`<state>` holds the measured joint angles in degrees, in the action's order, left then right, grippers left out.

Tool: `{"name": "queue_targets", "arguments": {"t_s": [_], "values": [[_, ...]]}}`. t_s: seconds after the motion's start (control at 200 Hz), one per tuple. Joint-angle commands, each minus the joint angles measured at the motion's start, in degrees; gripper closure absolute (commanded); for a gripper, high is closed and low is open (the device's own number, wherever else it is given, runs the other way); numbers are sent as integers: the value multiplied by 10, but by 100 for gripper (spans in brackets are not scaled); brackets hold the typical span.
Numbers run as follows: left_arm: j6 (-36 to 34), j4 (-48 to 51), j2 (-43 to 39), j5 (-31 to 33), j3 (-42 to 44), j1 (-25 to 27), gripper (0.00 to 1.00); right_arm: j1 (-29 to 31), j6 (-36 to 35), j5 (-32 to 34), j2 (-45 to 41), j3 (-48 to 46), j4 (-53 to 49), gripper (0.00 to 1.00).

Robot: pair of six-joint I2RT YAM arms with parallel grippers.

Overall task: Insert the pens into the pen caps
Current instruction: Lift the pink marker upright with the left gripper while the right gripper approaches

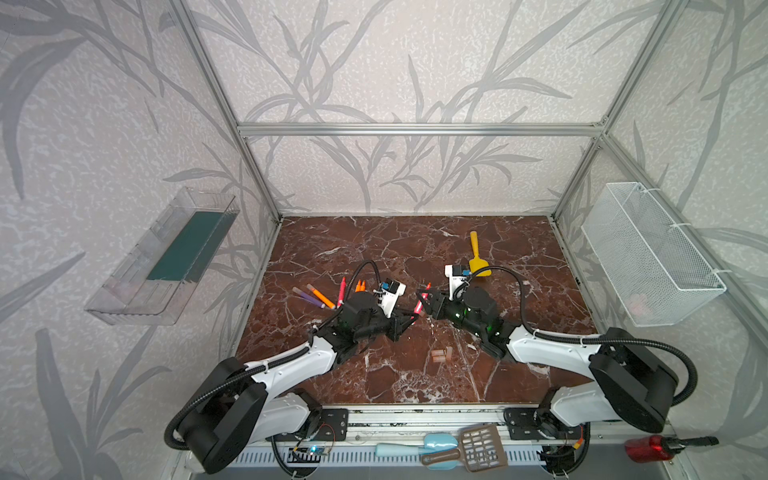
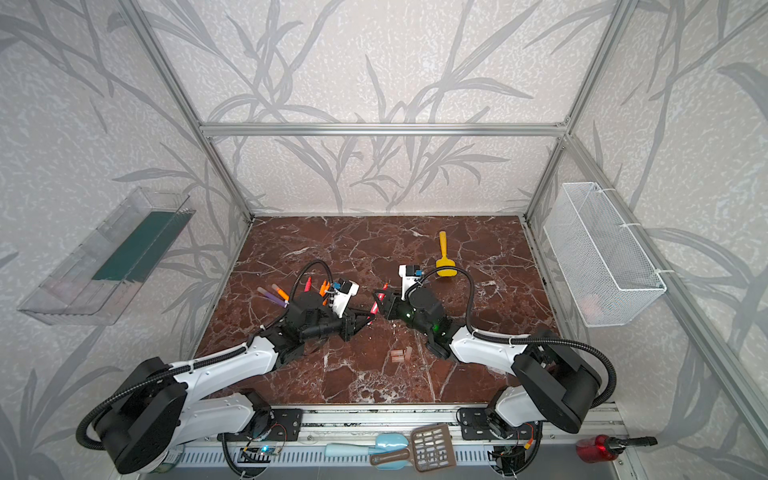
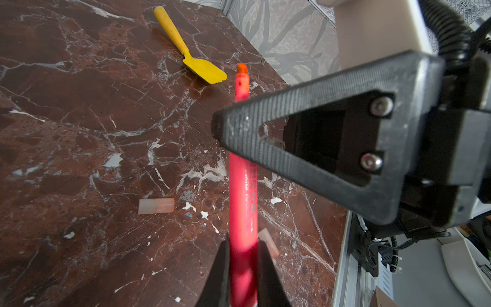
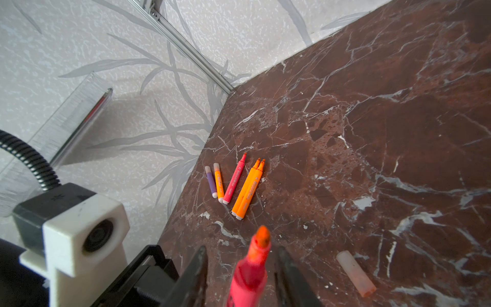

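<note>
Across lower centre, veined brown marble table [image 1: 415, 249]. Mid-frame, ribbed black left gripper [image 3: 243, 247] clamped tight on slim glossy red pen [image 3: 241, 199]; right gripper [image 4: 242, 251] parted, flanking its tapered tip, not touching. Left of centre, five loose pens [image 1: 322, 297]; below centre, stubby translucent caps [image 1: 437, 355].

A robot test cell in a lab: aluminium frame [image 1: 419, 129] holding leaf-patterned wall panels [image 1: 374, 62] around a marble-look bench [image 1: 374, 249], wire basket [image 1: 648, 257] at three o'clock, clear tray [image 1: 158, 266] at nine, robot arms [image 1: 291, 363] bolted at six.
</note>
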<state>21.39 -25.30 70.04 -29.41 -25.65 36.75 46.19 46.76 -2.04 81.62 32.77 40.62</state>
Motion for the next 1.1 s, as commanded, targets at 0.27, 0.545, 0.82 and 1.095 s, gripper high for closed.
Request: {"name": "queue_targets", "arguments": {"t_s": [0.27,0.545,0.82,1.095], "values": [[-13,-21,8,-1,-8,4,97,3,22,-9,34,8,44,90],[-14,-25,7,5,-3,5,62,4,40,-31,40,5,64,100],[-13,-38,35,-5,-13,7,52,9,45,-33,25,-2,69,100],[-9,-53,66,-13,-28,10,56,13,41,-27,19,0,61,100]]}}
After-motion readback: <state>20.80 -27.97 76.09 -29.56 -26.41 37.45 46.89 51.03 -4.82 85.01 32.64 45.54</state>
